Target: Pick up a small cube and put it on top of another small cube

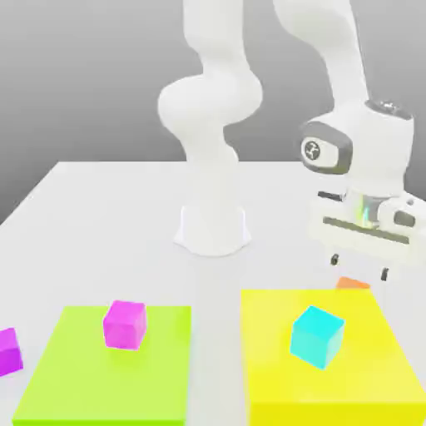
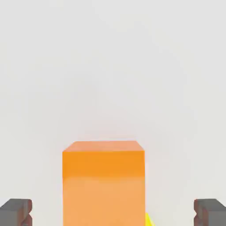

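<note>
The small orange cube [image 1: 353, 284] sits on the white table just behind the yellow mat, at the exterior view's right. My gripper [image 1: 359, 268] hangs right above it, open, with nothing held. In the hand view the orange cube [image 2: 103, 183] lies between the two dark fingertips [image 2: 16, 212], which stand wide apart and clear of its sides; the gripper [image 2: 113, 214] is centred over it. One magenta cube [image 1: 125, 324] rests on the green mat. A second magenta cube [image 1: 7, 349] sits on the table at the exterior view's left edge.
A cyan cube [image 1: 316, 335] stands on the yellow mat [image 1: 274, 366], close in front of the gripper. The green mat [image 1: 75, 374] lies at the front left. The arm's white base [image 1: 213, 229] stands at the table's middle.
</note>
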You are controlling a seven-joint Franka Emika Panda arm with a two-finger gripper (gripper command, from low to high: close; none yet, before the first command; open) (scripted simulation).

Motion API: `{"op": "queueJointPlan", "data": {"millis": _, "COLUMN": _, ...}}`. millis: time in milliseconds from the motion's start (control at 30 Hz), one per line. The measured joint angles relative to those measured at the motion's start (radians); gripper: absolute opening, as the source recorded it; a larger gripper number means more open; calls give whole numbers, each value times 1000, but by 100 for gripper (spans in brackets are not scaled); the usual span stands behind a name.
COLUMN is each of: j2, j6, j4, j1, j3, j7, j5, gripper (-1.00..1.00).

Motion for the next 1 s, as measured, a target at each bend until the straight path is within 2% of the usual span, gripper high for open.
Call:
{"op": "queueJointPlan", "data": {"millis": 100, "j2": 108, "j6": 90, "j4": 17, "j1": -11, "j3": 11, "j7": -10, "j5": 10, "gripper": 0}}
{"op": "queueJointPlan", "data": {"millis": 133, "j2": 139, "j6": 116, "j4": 23, "j1": -14, "j3": 14, "j7": -11, "j5": 12, "gripper": -100}}
{"op": "queueJointPlan", "data": {"millis": 367, "j2": 145, "j6": 118, "j4": 24, "j1": -14, "j3": 15, "j7": -12, "j5": 13, "gripper": -100}}
{"op": "queueJointPlan", "data": {"millis": 600, "j2": -82, "j6": -71, "j4": -13, "j1": -7, "j3": 2, "j7": 7, "j5": -9, "gripper": -100}}
{"op": "queueJointPlan", "data": {"millis": 800, "j2": -107, "j6": -282, "j4": 46, "j1": -24, "j3": 20, "j7": -91, "j5": 121, "gripper": -100}}
{"op": "queueJointPlan", "data": {"millis": 1000, "j2": -113, "j6": -504, "j4": 136, "j1": -40, "j3": -62, "j7": -258, "j5": 259, "gripper": -100}}
